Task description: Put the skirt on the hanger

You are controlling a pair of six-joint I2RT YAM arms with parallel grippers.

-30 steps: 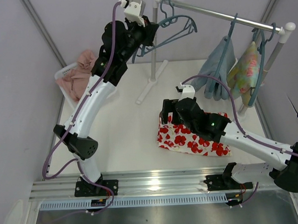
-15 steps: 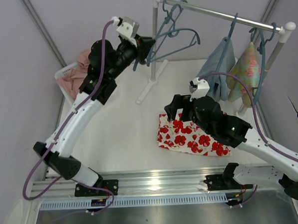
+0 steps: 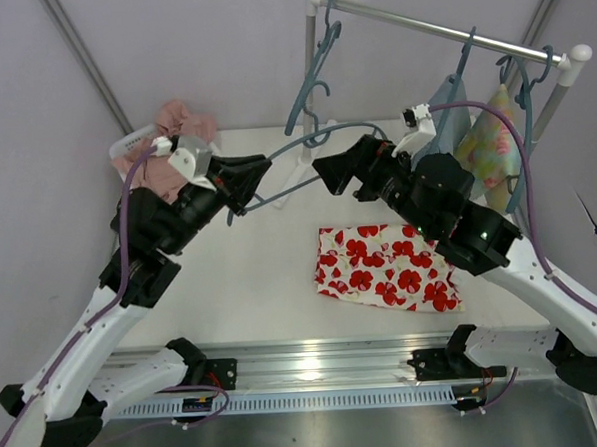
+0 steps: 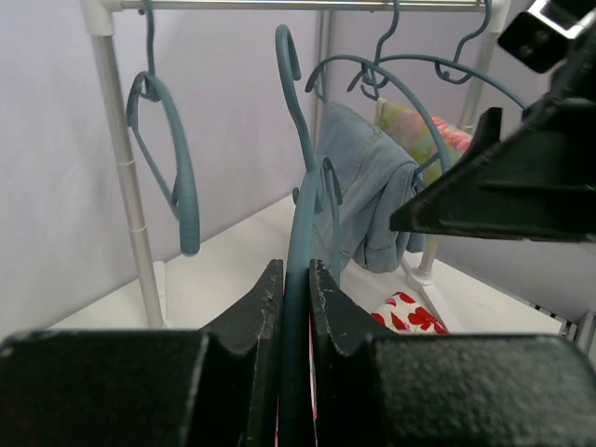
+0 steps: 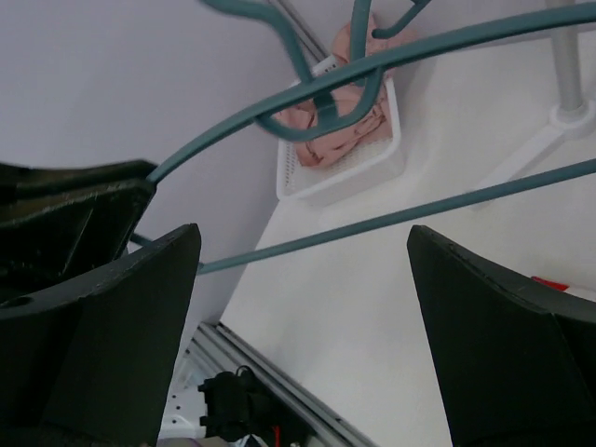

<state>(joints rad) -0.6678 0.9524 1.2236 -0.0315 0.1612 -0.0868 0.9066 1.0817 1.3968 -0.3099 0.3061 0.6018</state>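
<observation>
The skirt [image 3: 386, 274], white with red flowers, lies flat on the table right of centre, untouched. A corner of it shows in the left wrist view [image 4: 410, 315]. My left gripper [image 3: 259, 175] is shut on the teal hanger [image 3: 295, 188] at one end and holds it in the air above the table's middle. In the left wrist view the hanger [image 4: 303, 209] rises from between my fingers [image 4: 295, 272], hook up. My right gripper [image 3: 328, 172] is open and empty, facing the hanger from the right. The hanger's lower bar [image 5: 372, 223] runs just beyond its fingertips [image 5: 303, 279].
A clothes rail [image 3: 438, 28] stands at the back. A spare teal hanger [image 3: 311, 83], a blue garment [image 3: 448, 115] and a green flowered garment [image 3: 490, 143] hang on it. A white basket [image 3: 134, 144] with pink cloth [image 3: 168, 130] sits back left.
My left arm has brought the hanger down from the rail to the table's middle. My right gripper has risen from above the skirt to beside the hanger.
</observation>
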